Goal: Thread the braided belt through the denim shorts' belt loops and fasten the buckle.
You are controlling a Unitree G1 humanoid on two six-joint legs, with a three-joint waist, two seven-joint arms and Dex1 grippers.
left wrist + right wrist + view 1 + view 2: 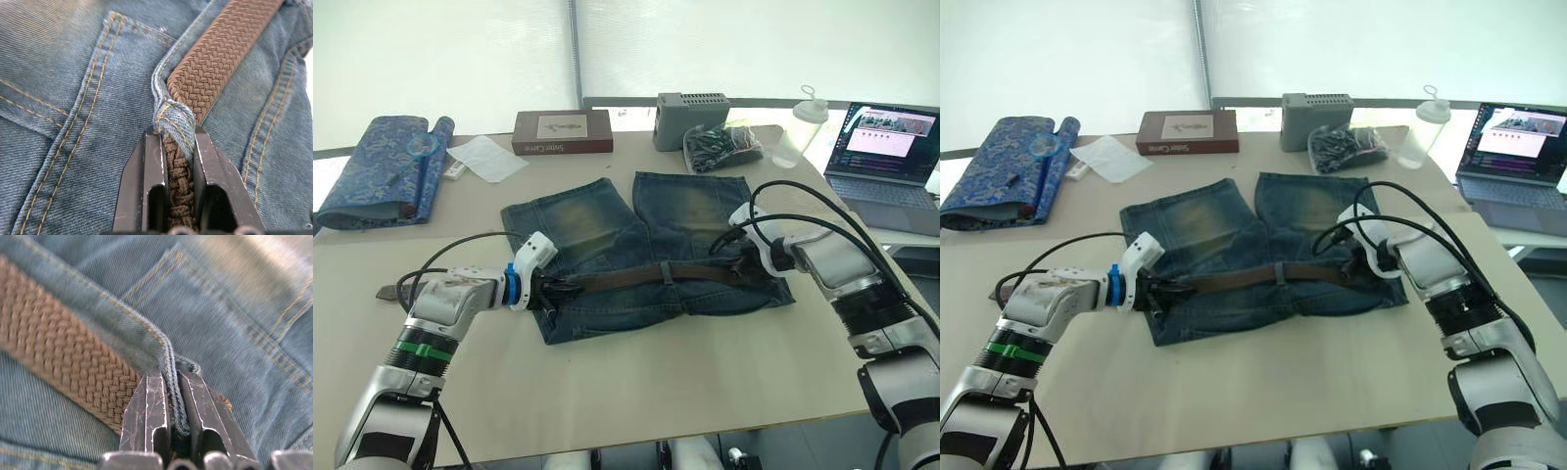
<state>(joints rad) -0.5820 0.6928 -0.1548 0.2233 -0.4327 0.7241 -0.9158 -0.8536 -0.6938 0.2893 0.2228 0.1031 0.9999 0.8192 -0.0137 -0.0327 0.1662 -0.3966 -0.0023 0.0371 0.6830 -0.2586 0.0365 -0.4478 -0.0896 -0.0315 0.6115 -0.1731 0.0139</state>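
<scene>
Tabletop: left gripper (177, 147) pinches braided belt (215, 63); right gripper (173, 382) seemingly waistband.

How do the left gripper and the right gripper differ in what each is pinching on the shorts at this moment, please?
The left gripper is closed on the braided belt just short of a belt loop; the right gripper pinches a fold of the denim shorts beside the belt. The left gripper works at the robot's left end of the waistband, the right gripper at the opposite end. Both lie low on the shorts, fingers nearly together.
</scene>
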